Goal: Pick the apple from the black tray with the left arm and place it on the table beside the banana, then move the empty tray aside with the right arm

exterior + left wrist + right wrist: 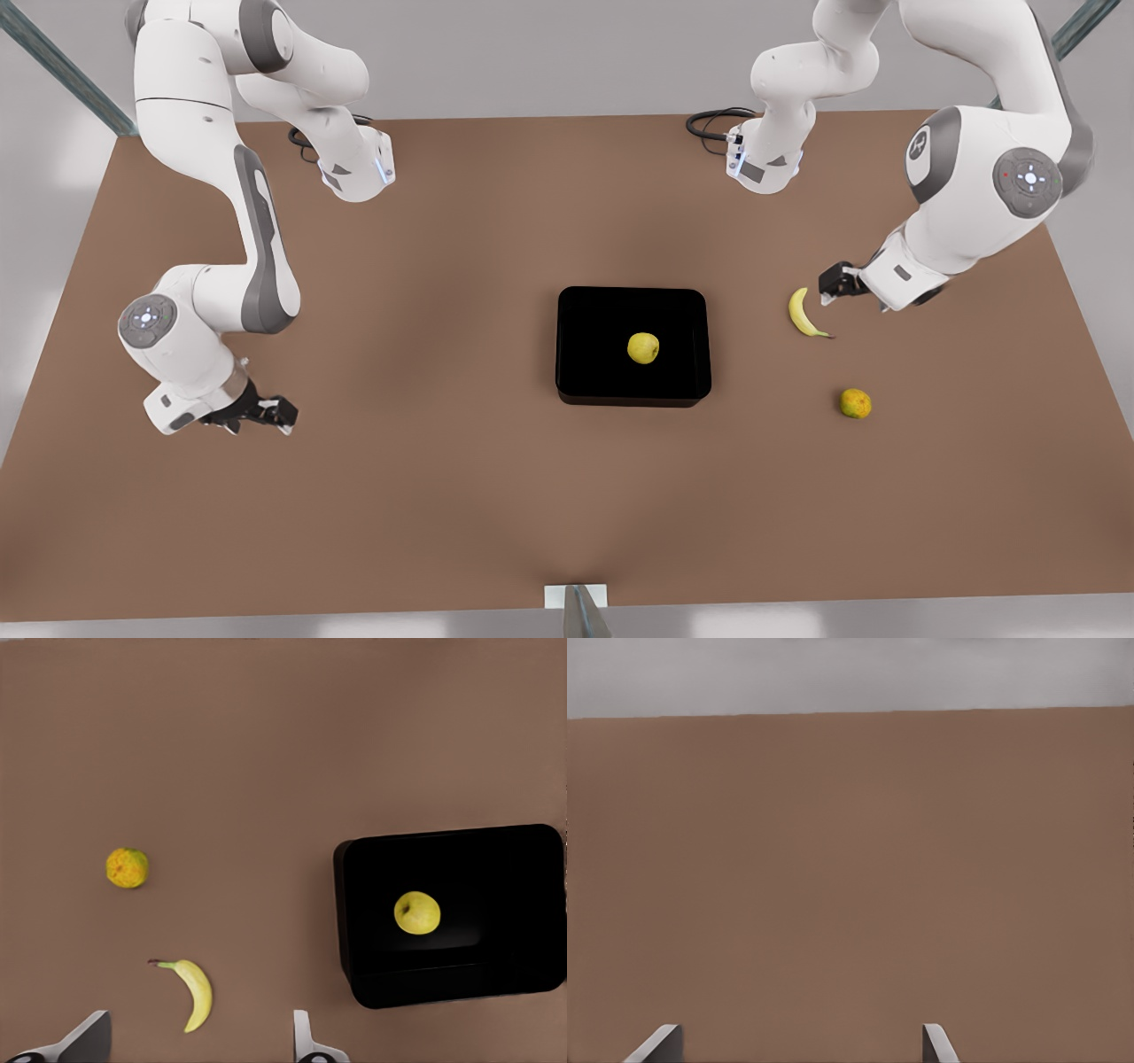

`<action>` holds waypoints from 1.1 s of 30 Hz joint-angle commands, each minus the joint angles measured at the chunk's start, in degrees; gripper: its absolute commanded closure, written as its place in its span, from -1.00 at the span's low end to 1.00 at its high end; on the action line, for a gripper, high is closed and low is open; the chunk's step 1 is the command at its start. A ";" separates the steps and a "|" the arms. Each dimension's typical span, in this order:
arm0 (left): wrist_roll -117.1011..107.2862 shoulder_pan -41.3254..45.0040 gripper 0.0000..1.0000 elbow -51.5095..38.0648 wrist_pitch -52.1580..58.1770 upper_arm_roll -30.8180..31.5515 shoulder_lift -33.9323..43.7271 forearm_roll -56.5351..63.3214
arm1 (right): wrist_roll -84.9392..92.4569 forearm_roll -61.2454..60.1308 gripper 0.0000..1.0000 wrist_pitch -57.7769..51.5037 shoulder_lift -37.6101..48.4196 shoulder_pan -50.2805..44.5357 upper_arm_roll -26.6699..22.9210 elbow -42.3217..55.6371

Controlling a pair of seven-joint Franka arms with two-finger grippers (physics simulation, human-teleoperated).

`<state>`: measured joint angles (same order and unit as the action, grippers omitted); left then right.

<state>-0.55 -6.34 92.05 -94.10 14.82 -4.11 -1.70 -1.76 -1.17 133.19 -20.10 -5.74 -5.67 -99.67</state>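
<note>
Left gripper (830, 285) hangs at the front view's right, just beside the small curved yellow banana (804, 314). Its fingertips (89, 1038) stand wide apart and grip nothing. From between those fingers the banana (197, 992) lies nearest, the blotchy orange-green round fruit (127, 867) lies farther out, and the glossy black shallow tray (523, 850) lies off to one side, well apart.

The small pale yellow-green apple (643, 347) sits near the middle of the black tray (585, 306), untouched; it also shows in the left wrist view (416, 912). The pick appears not yet begun.

Right gripper (266, 412) waits at the front view's left, well apart from the tray, over the flat matte brown table (425, 461). Its fingertips (660, 1045) are spread wide with nothing between them.

Risks, as judged:
- The two round fruits look alike; the blotchy fruit (855, 403) lies near the left fingers and could be taken in error.
- The banana is just beside the left fingers; a low sweep toward the tray could knock it and shift the placing spot.
- The apple is round and loose on a smooth tray; an off-centre closure could send it rolling against the rim.
- Moving the tray before the apple is lifted would carry the fruit with it.
</note>
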 commanded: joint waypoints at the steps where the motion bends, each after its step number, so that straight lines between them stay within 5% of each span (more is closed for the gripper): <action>1: -0.33 -1.13 -1.00 -0.03 -3.54 0.12 -0.28 0.30 | -1.05 -0.06 -1.00 5.94 0.06 -0.06 -0.04 0.27; 8: -15.08 16.45 -1.00 -4.69 -3.72 0.48 -7.66 5.13 | -1.22 0.03 -1.00 6.12 -10.66 -0.15 0.23 5.45; 12: -30.56 25.42 -1.00 -2.93 -7.76 0.48 -11.80 8.38 | -1.58 -0.15 -1.00 4.71 -5.83 -0.15 0.05 7.56; 22: -41.99 27.88 -1.00 15.17 -30.52 0.65 -14.78 7.15 | -1.58 -0.06 -1.00 4.18 -5.57 0.21 -0.04 7.47; 33: -46.21 28.58 -1.00 15.88 -39.05 0.48 -22.87 13.48 | -1.58 -0.06 -1.00 4.18 -5.65 0.03 -0.04 7.47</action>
<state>-31.84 22.23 107.93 -129.12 15.29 -26.95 10.15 -3.36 -1.13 137.42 -25.82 -5.71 -5.71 -92.23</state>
